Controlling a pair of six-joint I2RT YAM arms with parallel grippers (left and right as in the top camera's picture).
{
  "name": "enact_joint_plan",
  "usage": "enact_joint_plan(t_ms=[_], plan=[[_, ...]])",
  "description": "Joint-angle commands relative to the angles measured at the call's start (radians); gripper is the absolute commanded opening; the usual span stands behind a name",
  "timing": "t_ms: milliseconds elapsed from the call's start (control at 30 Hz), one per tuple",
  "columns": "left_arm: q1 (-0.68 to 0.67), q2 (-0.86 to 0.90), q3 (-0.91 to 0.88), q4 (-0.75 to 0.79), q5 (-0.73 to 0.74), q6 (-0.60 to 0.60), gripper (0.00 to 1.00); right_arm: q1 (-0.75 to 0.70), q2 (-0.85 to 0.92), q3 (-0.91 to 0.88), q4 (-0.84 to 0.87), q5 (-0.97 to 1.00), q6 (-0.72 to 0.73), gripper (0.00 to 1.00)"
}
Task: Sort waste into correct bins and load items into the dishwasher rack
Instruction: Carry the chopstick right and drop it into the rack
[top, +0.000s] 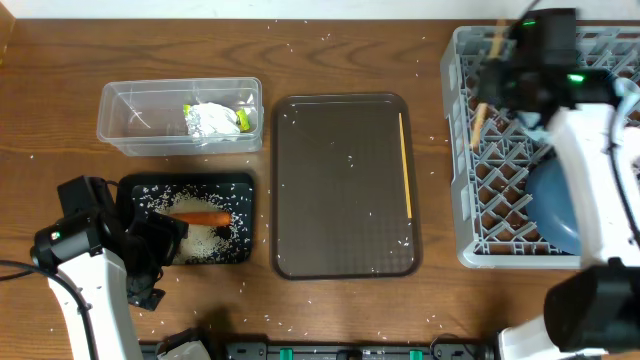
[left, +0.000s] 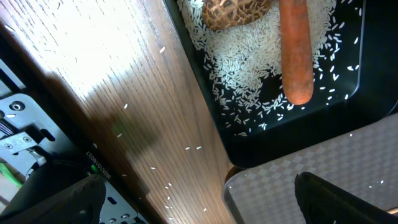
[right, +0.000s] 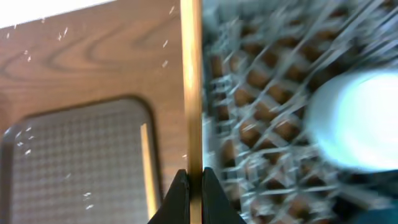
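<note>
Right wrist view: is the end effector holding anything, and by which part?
Yes, the right end effector is shut on a wooden chopstick, pinching its shaft, with a long stretch sticking out beyond the grip.

You're at a robot lab setup: a left arm (top: 95, 280) and right arm (top: 590, 170) flank a wood-grain desk (top: 340, 50) staged with a brown serving tray (top: 340, 200) and a grey dishwasher rack (top: 452, 180).

Orange carrot (top: 205, 217), white rice (left: 236, 68) (black tray (top: 185, 181)), grey lattice rack (top: 453, 150).
</note>
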Motion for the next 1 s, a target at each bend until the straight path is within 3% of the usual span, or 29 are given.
enact_joint_plan(t_ms=[0, 767, 967], plan=[[0.005, 0.002, 0.000, -0.003, -0.010, -0.012, 0.98, -0.056, -0.005, 0.006, 0.014, -0.051, -0.192, 0.01], [0.005, 0.002, 0.000, -0.003, -0.010, -0.012, 0.98, -0.062, 0.210, 0.006, 0.145, -0.126, -0.203, 0.01], [0.005, 0.002, 0.000, -0.003, -0.010, -0.012, 0.98, -0.055, 0.217, 0.006, 0.142, -0.125, -0.201, 0.05]])
